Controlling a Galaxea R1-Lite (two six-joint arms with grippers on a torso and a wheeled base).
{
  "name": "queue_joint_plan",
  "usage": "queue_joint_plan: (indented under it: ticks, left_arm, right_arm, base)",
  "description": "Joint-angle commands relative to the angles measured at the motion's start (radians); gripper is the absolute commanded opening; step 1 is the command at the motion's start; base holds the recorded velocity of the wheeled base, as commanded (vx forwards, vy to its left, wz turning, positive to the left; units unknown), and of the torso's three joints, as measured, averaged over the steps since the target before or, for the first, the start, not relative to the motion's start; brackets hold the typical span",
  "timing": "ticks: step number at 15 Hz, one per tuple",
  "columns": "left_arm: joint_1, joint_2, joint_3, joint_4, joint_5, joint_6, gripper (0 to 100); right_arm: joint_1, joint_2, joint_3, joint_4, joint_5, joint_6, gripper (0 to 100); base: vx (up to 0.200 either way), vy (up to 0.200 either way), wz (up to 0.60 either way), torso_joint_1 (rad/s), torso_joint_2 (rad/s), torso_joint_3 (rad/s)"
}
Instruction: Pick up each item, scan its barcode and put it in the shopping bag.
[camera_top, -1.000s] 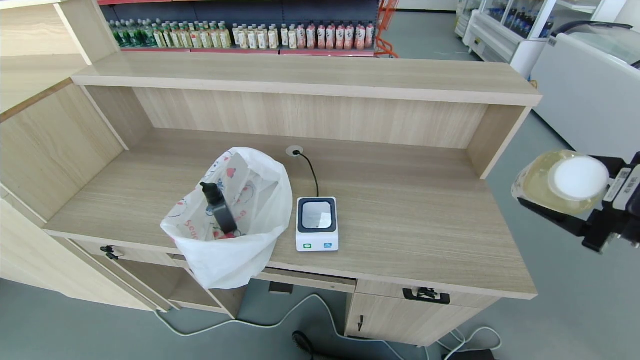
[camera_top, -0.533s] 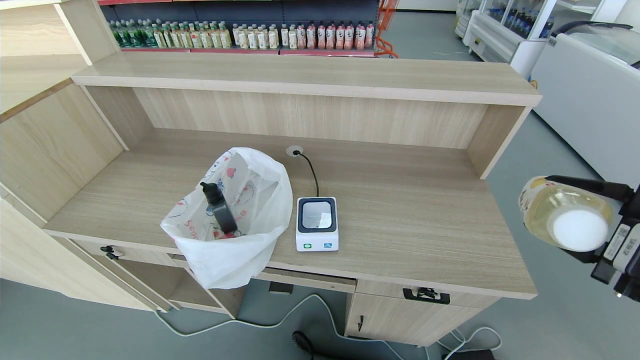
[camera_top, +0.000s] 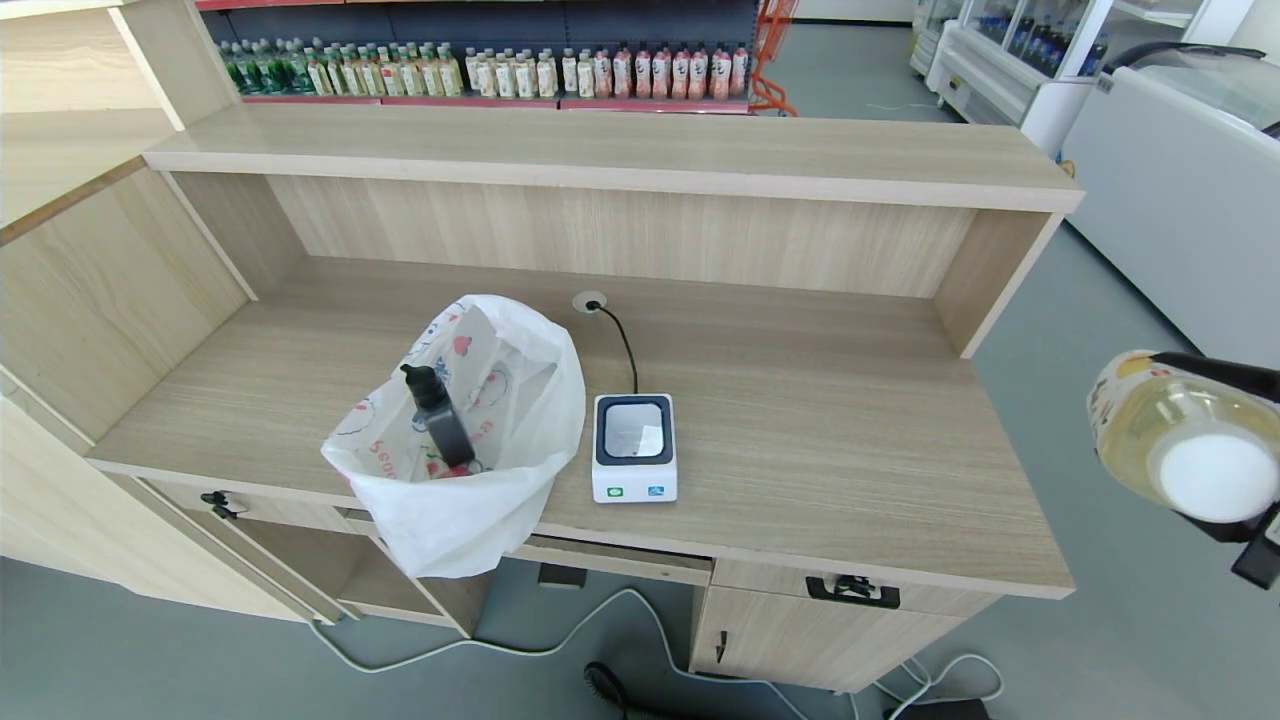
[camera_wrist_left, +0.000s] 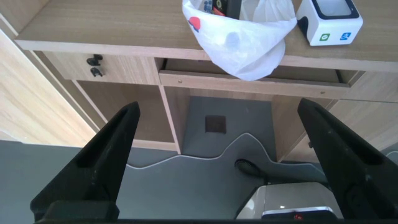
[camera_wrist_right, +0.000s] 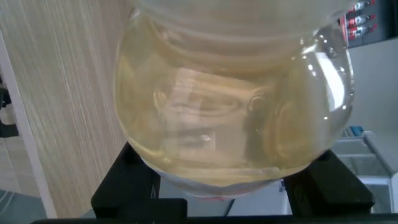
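The right gripper (camera_wrist_right: 233, 183) is clamped on a bottle (camera_top: 1145, 425) of yellowish liquid. One black finger sits on each side of its round body, and the white cap (camera_top: 1215, 477) faces the head camera. The gripper hangs off the right end of the counter (camera_top: 820, 420), clear of the top. The scanner (camera_top: 634, 446) is well to its left on the counter, and the bag (camera_top: 470, 510) sits just beyond it, close to the scanner's side. A dark bottle (camera_top: 437, 412) stands in the bag. The left gripper (camera_wrist_left: 217, 124) is spread wide and empty, low before the counter front. The bag's overhang is ahead of it and above.
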Motion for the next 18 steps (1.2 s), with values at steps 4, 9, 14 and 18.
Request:
queue_joint_plan:
  ticks: [4,9,14,18]
  left_arm:
    - [0.000,0.000,0.000,0.000,0.000,0.000,100]
    - [0.000,0.000,0.000,0.000,0.000,0.001,100]
    - [0.000,-0.002,0.000,0.000,0.000,0.006,100]
    - [0.000,-0.002,0.000,0.000,0.000,0.007,100]
  right_arm:
    - [-0.039,-0.012,0.012,-0.004,-0.050,-0.001,0]
    - [0.005,0.071,-0.011,-0.010,-0.047,-0.013,0]
    - [0.038,0.110,-0.053,-0.009,-0.051,-0.024,0]
    - [0.090,0.156,-0.086,-0.010,-0.056,-0.053,0]
  base:
    - [0.000,0.000,0.00,0.000,0.00,0.000]
    - [0.000,0.000,0.00,0.000,0.00,0.000]
    - [0.000,0.000,0.00,0.000,0.00,0.000]
    - [0.000,0.000,0.00,0.000,0.00,0.000]
